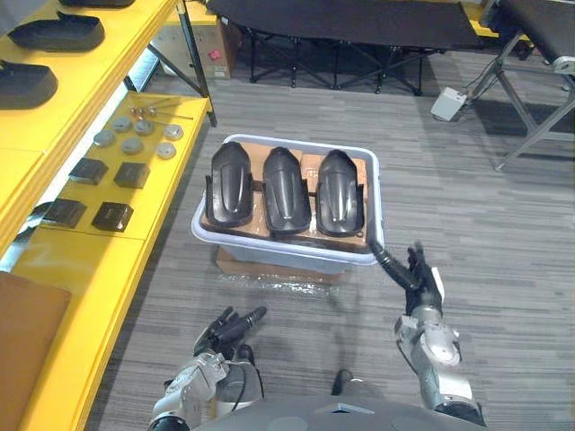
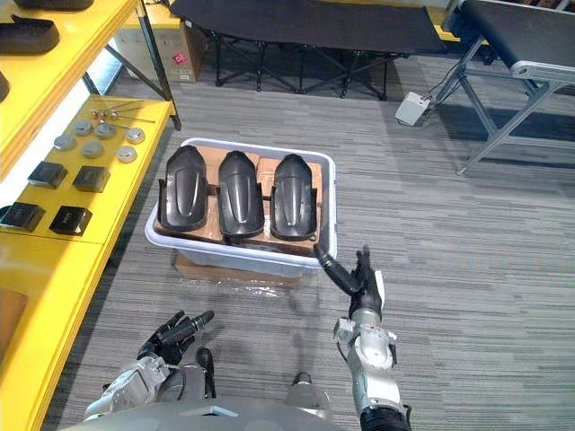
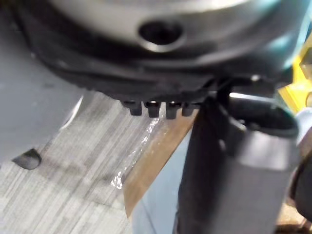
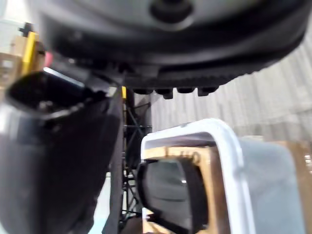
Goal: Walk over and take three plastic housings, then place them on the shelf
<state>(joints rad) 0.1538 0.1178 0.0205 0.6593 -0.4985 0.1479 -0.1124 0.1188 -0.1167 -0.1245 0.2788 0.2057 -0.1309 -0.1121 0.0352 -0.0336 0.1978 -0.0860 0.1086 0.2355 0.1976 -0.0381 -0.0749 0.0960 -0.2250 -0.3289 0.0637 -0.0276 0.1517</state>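
Observation:
Three black plastic housings lie side by side on cardboard in a pale bin (image 1: 375, 193) on the floor: left housing (image 1: 230, 187), middle housing (image 1: 286, 190), right housing (image 1: 340, 192). My right hand (image 1: 419, 277) hovers open just off the bin's near right corner, thumb reaching toward the rim. The right wrist view shows the bin rim (image 4: 222, 136) and one housing (image 4: 170, 192) past the straight fingers. My left hand (image 1: 230, 330) hangs open low before the bin, fingers relaxed, holding nothing.
A yellow shelf (image 1: 99, 269) runs along the left with small black blocks (image 1: 111, 215) and grey discs (image 1: 135, 144); upper shelves hold dark housings (image 1: 58, 31). A cardboard box (image 1: 269, 268) sits under the bin. A black cot (image 1: 341, 27) stands behind, a metal stand (image 1: 539, 117) at right.

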